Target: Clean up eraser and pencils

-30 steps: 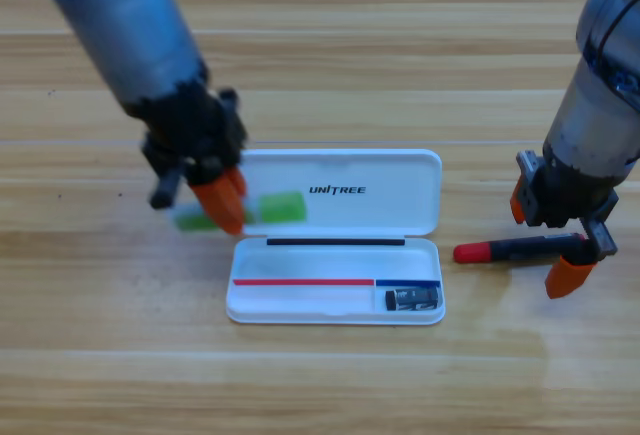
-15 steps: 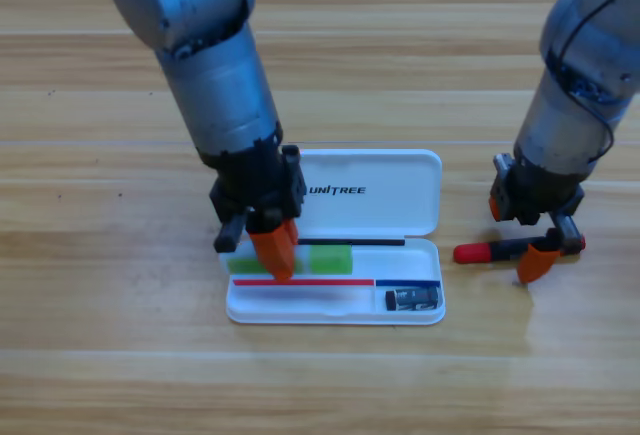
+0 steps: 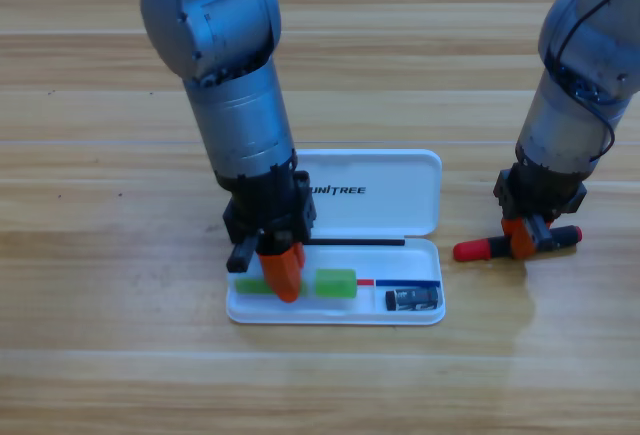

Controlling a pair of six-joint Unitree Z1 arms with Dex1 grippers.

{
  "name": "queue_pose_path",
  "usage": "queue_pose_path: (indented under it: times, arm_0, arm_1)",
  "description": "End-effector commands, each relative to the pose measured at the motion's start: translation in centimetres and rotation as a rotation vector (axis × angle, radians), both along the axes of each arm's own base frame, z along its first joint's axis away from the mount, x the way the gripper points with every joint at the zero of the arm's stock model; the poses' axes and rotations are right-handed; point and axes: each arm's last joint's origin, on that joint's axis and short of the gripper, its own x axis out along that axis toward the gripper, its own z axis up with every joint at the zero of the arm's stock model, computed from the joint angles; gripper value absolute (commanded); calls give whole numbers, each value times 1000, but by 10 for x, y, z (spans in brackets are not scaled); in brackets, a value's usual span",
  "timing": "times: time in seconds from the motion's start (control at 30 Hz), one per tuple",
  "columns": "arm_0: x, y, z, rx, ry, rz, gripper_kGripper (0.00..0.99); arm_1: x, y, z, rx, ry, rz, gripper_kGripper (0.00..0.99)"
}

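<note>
So the stowing step looks half done: the green pencil (image 3: 335,283) is being set into the long front compartment of the white case (image 3: 400,195), gripped near its middle by the left claw (image 3: 282,277), whose orange jaws are closed around it and cover that part of it. The eraser (image 3: 412,299) is already tucked into the small compartment at the case's right end. Just right of the case, on the table (image 3: 100,355), the red-ended marker (image 3: 500,246) is straddled by the right claw (image 3: 525,238), clamped between its jaws. Next, probably, the green pencil gets released and the marker lifted over to the case.
</note>
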Motion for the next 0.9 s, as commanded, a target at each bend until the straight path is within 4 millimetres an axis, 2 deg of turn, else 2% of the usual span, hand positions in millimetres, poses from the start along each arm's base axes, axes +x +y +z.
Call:
queue_pose_path:
  times: [0.03, 0.43, 0.73, 0.9]
  arm_0:
    - [-2, -13, -23, 33, 30, -19, 0]
    - [1, -19, -27, 40, 20, -8, 0]
    - [1, -21, -31, 49, 20, -2, 0]
    - [3, -20, -32, 52, 12, 4, 0]
  arm_1:
    - [6, -14, -31, -80, 74, -26, 0]
    - [-3, -20, -6, -57, 43, -34, 0]
    - [-28, -24, 36, -30, 8, -73, 0]
    - [-42, -25, 52, -17, -3, -75, 0]
